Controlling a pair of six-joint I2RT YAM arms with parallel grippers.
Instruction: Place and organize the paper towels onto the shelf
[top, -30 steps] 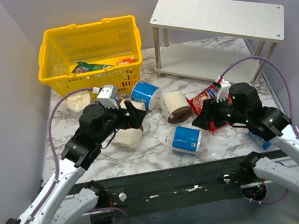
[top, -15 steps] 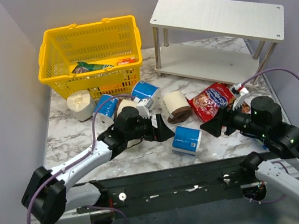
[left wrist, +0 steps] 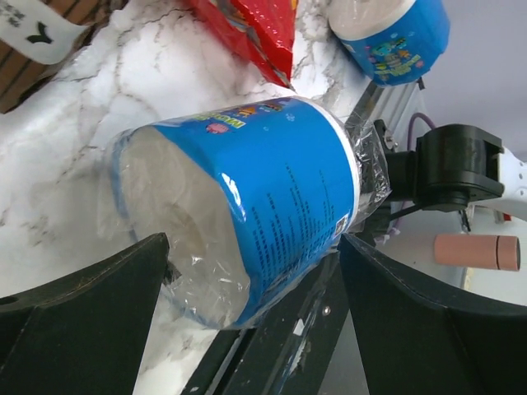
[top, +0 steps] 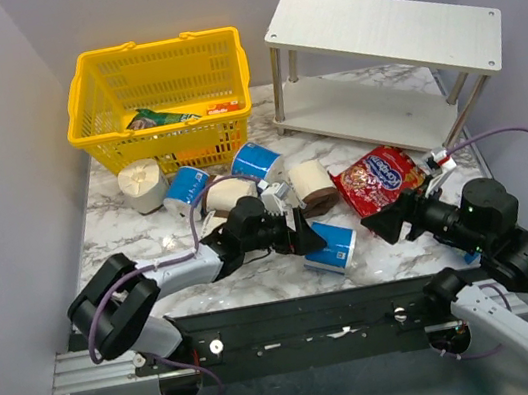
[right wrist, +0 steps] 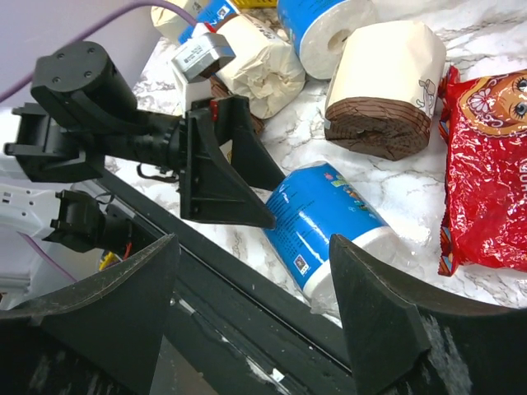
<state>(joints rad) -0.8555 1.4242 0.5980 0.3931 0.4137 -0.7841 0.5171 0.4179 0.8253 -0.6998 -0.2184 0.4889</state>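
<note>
A blue-wrapped paper towel roll [top: 331, 247] lies on its side near the table's front edge. My left gripper [top: 303, 236] is open, low over the table, with its fingers on either side of that roll's left end [left wrist: 272, 189]. My right gripper [top: 390, 225] is open and empty, just right of the same roll [right wrist: 329, 222]. Two more blue rolls [top: 256, 161] [top: 184, 187] and cream rolls [top: 141, 183] [top: 228, 195] [top: 311, 186] lie in front of the basket. The white two-tier shelf [top: 378, 31] stands at the back right with nothing on it.
A yellow basket [top: 159, 83] with packets stands at the back left. A red snack bag [top: 375, 179] lies between the rolls and the shelf. Another blue roll [left wrist: 387, 33] lies near the right arm's base. The black rail [top: 295, 319] runs along the front edge.
My left arm has stretched low to the right, bringing its open fingers to the front blue roll. My right arm has drawn back to the right, off the snack bag.
</note>
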